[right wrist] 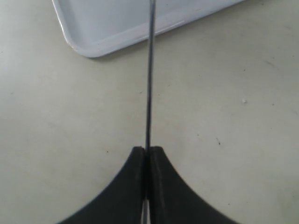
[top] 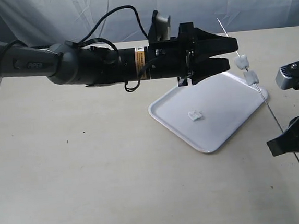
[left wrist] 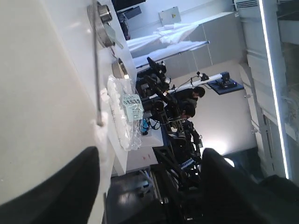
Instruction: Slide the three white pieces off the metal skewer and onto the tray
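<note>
The metal skewer (top: pixel 266 101) slants up over the tray's right edge, and my right gripper (top: pixel 290 136) is shut on its lower end. In the right wrist view the skewer (right wrist: pixel 149 70) runs out from between the closed jaws of that gripper (right wrist: pixel 147 151) toward the tray (right wrist: pixel 107 37). Two white pieces (top: pixel 242 61) (top: pixel 251 77) sit on the upper half of the rod. A third white piece (top: pixel 195 115) lies loose on the white tray (top: pixel 227 105). My left gripper (top: pixel 232 53) reaches across above the tray, open and empty, its tips just left of the upper piece. The left wrist view shows its fingers (left wrist: pixel 60 186) wide apart.
The beige table (top: pixel 92 174) runs to a grey cloth backdrop. My left arm (top: pixel 82 65) stretches horizontally over the table's far half. The left wrist view looks past the table edge at room clutter.
</note>
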Action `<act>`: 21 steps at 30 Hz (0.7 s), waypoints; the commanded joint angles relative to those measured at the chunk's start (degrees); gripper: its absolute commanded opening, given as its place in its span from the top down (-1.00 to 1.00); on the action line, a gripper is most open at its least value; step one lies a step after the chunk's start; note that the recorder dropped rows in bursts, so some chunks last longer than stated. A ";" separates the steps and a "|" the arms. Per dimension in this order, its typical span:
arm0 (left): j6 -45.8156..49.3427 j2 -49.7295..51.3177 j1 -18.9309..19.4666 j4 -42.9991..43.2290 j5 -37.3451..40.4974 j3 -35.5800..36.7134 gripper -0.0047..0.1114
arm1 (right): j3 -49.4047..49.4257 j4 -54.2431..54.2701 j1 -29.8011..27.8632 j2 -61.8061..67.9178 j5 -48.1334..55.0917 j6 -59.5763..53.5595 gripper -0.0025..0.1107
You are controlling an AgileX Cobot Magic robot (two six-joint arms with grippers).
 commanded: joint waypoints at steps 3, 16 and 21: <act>1.13 -0.58 -1.97 0.10 2.18 -0.19 -0.11 | -0.31 0.61 0.02 0.38 -1.45 0.14 0.97; 3.55 -0.48 -2.00 -2.11 9.01 -0.19 -0.07 | -0.31 1.78 0.02 0.38 -1.45 0.14 0.97; 4.88 -0.48 -2.95 -3.20 9.83 -0.19 -0.01 | -0.31 1.80 0.02 0.38 -1.45 -0.12 0.97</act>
